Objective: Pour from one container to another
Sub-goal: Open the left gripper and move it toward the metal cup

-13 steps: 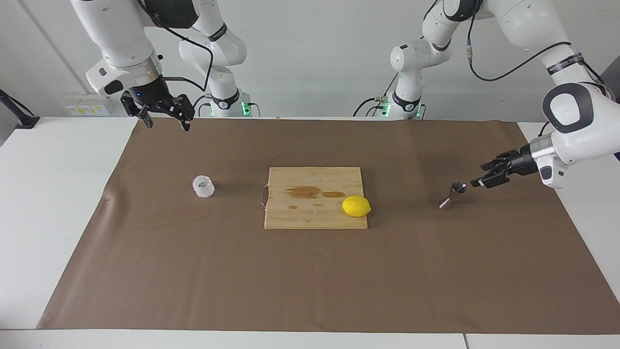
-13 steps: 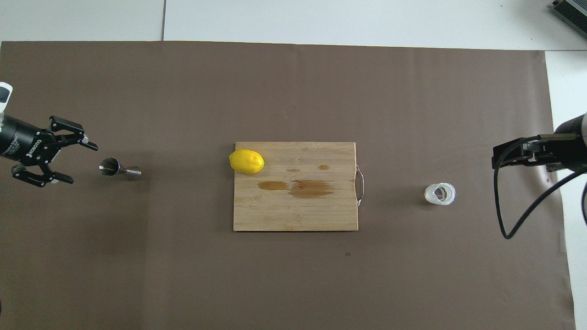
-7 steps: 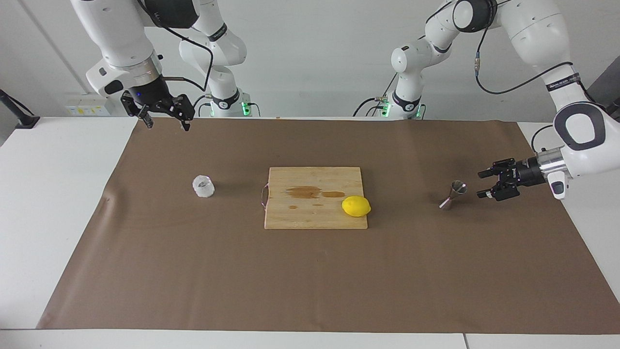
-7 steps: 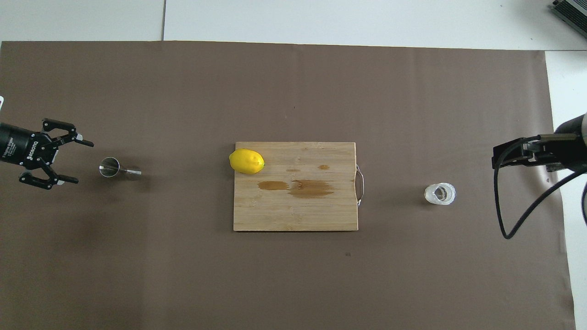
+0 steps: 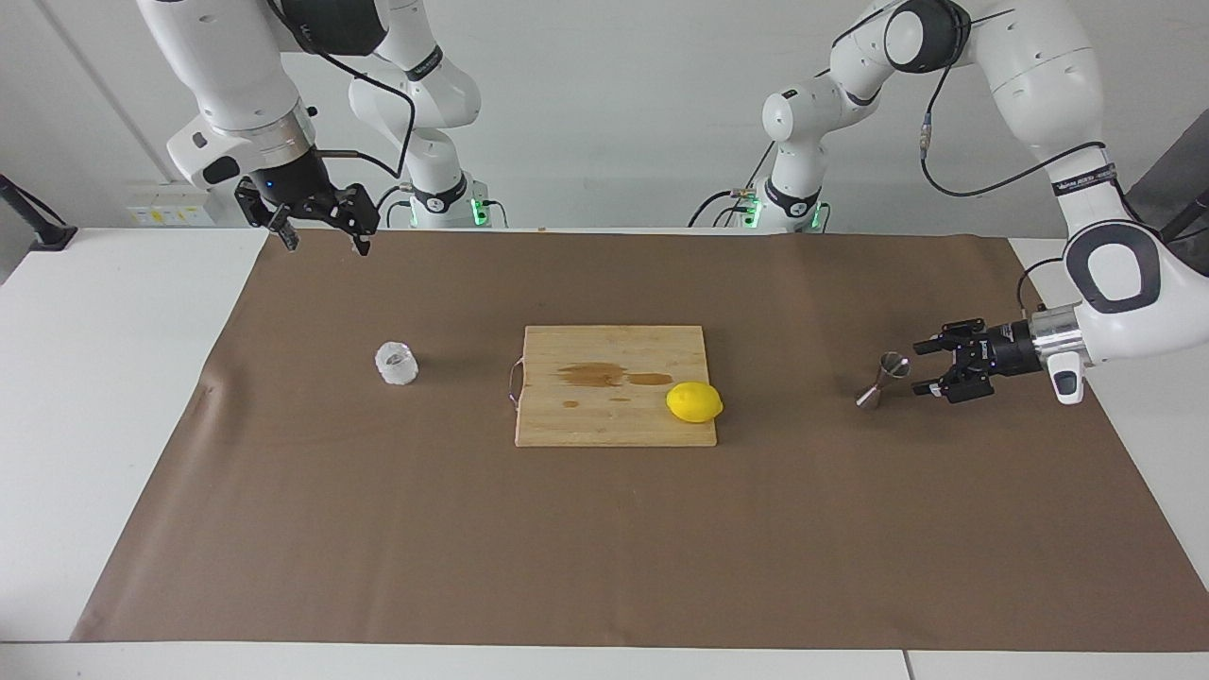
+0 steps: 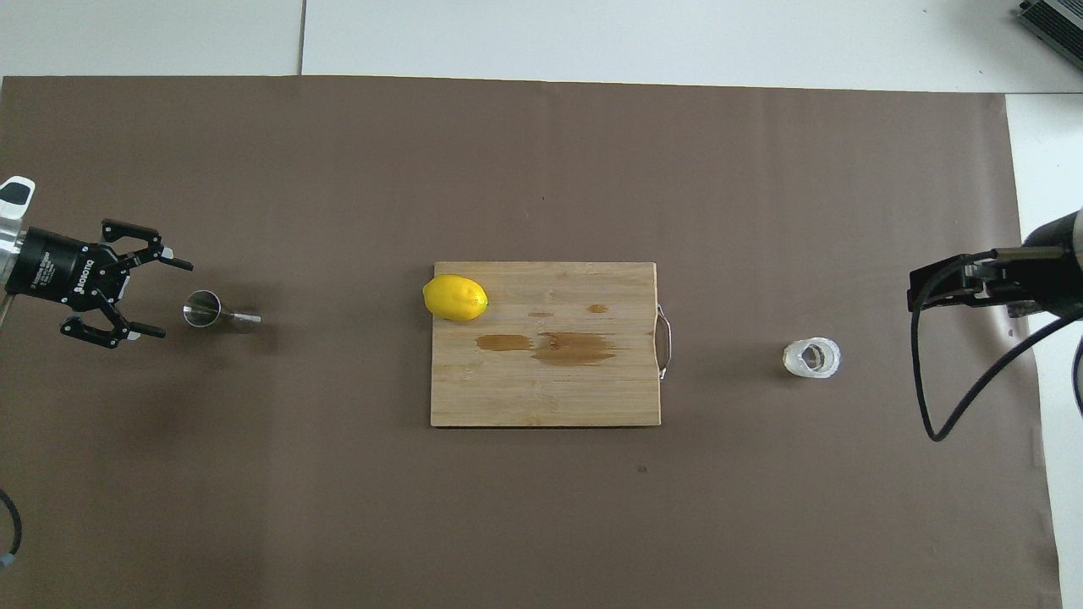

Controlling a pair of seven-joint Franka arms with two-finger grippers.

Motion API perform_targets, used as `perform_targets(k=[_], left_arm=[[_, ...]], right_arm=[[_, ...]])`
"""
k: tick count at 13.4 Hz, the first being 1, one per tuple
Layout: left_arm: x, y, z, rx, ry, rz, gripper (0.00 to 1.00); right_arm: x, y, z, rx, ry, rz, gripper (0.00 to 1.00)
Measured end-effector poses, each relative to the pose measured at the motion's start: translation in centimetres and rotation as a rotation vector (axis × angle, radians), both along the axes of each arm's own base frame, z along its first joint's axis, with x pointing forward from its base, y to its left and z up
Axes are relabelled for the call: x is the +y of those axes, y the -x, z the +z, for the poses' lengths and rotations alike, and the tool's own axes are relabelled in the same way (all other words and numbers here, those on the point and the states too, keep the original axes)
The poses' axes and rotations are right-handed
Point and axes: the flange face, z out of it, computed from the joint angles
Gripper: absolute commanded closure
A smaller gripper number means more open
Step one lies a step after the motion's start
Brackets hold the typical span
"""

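The squat clear glass cup stands upright on the brown mat toward the right arm's end of the table. The steel jigger stands upright toward the left arm's end. My left gripper slants downward, low over the mat, open, its fingertips pointing at the jigger and stopping just short of it, without touching. My right gripper hangs open and empty, raised high over the mat toward the right arm's end, well apart from the cup.
A wooden cutting board with brown stains lies mid-table, its metal handle toward the cup. A lemon sits on the board's corner toward the jigger. The brown mat covers most of the white table.
My left gripper has come down, turned and moved in toward the jigger, staying open. The right arm, cup, jigger and lemon have not moved.
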Motion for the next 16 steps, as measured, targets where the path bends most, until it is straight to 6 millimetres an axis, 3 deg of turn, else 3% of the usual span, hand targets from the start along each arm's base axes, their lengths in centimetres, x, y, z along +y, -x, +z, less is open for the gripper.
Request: perform_targets(k=[5, 16], left_arm=[[0.4, 0.1, -2.3, 0.032, 0.014, 0.013, 0.00], [-2.3, -1.0, -1.8, 0.054, 0.026, 0.067, 0.00]], right_arm=[[0.0, 0.0, 0.0, 0.000, 0.000, 0.000, 0.00], [0.0, 0.0, 0.0, 0.000, 0.000, 0.000, 0.00]])
